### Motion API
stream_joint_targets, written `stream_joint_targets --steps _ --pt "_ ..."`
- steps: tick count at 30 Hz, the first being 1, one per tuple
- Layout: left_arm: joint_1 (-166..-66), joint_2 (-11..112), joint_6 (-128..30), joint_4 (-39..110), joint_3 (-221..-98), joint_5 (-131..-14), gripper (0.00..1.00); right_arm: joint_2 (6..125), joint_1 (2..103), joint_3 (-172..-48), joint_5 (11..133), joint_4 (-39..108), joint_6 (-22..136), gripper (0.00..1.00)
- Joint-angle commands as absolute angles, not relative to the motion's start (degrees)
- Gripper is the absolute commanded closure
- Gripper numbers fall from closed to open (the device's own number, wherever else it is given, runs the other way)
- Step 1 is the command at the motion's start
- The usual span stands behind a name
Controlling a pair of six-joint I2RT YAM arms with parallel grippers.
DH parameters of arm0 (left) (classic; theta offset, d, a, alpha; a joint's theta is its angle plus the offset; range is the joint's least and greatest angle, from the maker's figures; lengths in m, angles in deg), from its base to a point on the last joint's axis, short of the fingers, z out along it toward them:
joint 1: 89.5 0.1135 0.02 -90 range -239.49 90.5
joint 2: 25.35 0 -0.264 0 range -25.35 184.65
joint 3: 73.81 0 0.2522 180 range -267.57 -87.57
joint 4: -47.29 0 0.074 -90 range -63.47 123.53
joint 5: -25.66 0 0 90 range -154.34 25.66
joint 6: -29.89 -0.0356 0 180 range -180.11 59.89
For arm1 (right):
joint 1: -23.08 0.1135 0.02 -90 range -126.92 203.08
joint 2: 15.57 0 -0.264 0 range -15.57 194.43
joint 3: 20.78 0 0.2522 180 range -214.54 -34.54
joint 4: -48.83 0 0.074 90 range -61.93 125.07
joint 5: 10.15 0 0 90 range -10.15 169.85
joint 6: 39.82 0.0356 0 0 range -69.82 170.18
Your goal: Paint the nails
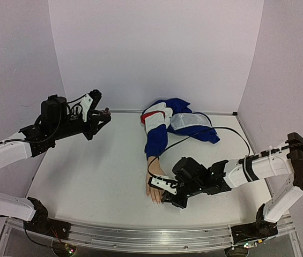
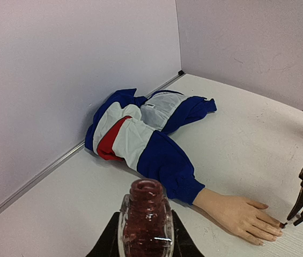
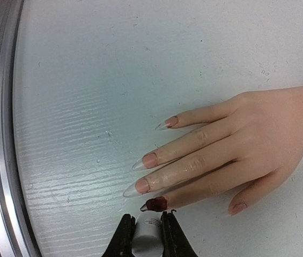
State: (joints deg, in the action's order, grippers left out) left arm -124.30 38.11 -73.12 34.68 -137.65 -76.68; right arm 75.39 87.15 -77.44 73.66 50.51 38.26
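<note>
One of the nails (image 3: 156, 204) is already dark red: it sits on the forefinger of the mannequin hand (image 3: 258, 134), directly ahead of the right claw (image 3: 148, 242) and almost touching its tips. That claw is clamped nearly shut on the white cap (image 3: 147, 229) of the polish brush; the bristles themselves are too small to make out here. Beyond the painted nail, farther from the claw, three long nails remain pinkish, and the thumbnail off to one side is bare too, so most of the job looks undone. The left claw (image 2: 146, 238), well away from the hand, is closed tight around the open bottle (image 2: 146, 211) and holds it upright, with the blue sleeve (image 2: 164, 160) between it and the fingers. From here the likely slips are smearing: dragging the brush sideways across skin while crossing to the next finger, pressing down hard enough to nudge the loose hand along the table (image 3: 87, 80), or brushing the wet nail again. A tilt of the uncapped bottle would spill polish, and a dry brush would streak.
</note>
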Motion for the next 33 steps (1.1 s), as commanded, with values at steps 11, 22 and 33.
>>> stream_joint_targets --steps 11,22,33 --pt "-123.95 37.31 -72.3 38.49 -139.5 -77.67 1.0 74.69 87.59 -79.36 72.41 48.09 40.07 1.0" --pt "-123.95 37.13 -72.32 38.53 -139.42 -77.77 1.0 74.46 87.63 -79.46 72.39 47.41 40.47 1.0" --pt "-123.9 37.04 -72.17 38.45 -139.42 -77.95 1.0 73.82 87.63 -79.17 72.67 47.12 40.78 1.0"
